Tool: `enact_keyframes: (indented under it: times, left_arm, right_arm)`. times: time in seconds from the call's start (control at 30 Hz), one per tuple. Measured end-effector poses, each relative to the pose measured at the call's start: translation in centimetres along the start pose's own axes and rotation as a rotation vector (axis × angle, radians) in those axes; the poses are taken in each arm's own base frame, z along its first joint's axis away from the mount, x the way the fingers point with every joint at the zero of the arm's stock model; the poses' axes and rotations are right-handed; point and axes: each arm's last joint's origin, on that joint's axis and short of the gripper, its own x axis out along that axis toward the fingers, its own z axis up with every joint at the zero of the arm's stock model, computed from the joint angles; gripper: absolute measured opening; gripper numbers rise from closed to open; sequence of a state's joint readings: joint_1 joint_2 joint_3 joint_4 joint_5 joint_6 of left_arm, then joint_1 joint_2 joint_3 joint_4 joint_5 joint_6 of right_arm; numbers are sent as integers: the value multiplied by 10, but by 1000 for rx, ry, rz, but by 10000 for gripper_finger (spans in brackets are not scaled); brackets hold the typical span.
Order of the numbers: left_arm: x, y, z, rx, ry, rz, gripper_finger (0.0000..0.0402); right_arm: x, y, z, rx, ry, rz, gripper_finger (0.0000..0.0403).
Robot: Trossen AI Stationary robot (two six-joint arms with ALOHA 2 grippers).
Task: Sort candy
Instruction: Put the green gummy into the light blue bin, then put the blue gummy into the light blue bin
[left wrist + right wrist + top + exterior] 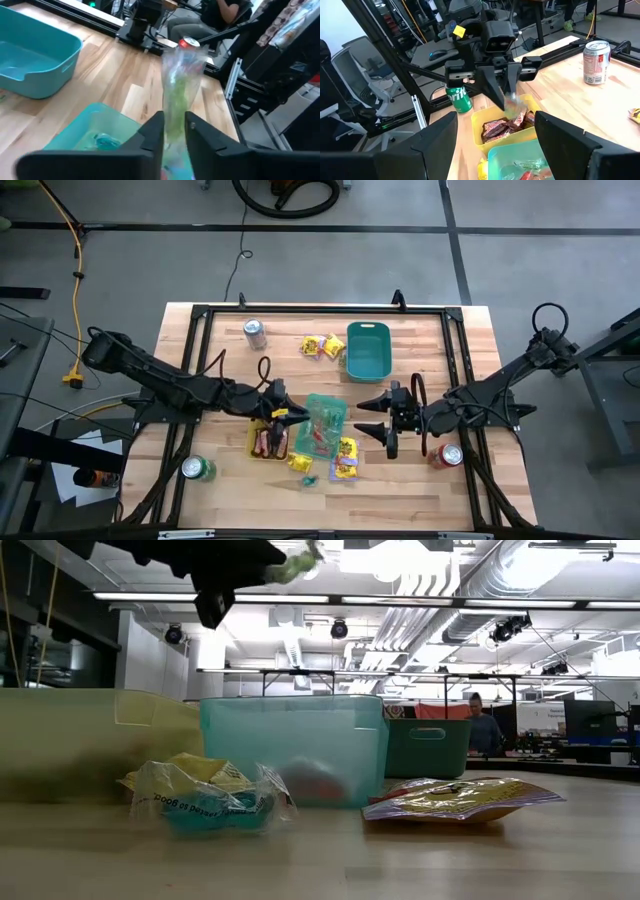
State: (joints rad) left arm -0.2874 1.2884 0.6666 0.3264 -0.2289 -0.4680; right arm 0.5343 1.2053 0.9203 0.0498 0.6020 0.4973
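My left gripper hovers above the near edge of the pale teal tray, beside the yellow tray that holds red-brown bars. It is shut on a green candy in a clear wrapper. My right gripper stands open just right of the pale teal tray, facing the left one, with nothing between its fingers. Yellow packets and a small wrapped blue piece lie on the table in front of the trays. More yellow packets lie at the back. My left gripper pinches the clear wrapper's near end between its two fingers. The fingers come nearly level from the table's left, slanting a little down. The wrapper with the green piece sticks out past the fingertips, clear of the trays below.
A darker teal tray stands at the back centre. A silver can stands at the back left, a green can at the front left and a red can at the front right. A black frame rims the table.
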Motion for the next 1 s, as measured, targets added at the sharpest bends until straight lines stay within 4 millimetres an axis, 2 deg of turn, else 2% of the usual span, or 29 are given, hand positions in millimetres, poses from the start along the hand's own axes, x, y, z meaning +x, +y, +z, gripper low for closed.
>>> enact_keyframes:
  times: [0.23, 0.37, 0.7, 0.87, 1.0]
  left_arm:
    - [0, 0, 0, 0, 0, -1, 158]
    - [0, -4, 7, 8, -27, -23, 189]
    - [-1, -27, 46, 49, -104, -182, 197]
    - [-1, -27, 48, 49, -107, -170, 197]
    - [-1, -26, 46, 61, -90, -139, 197]
  right_arm:
    - [0, 0, 0, 0, 0, 0, 261]
    - [0, 0, 0, 30, -1, 0, 261]
    - [4, -2, 14, 118, -101, 26, 261]
    - [11, -1, 20, 141, -149, 94, 261]
    - [24, 5, 19, 127, -112, 143, 261]
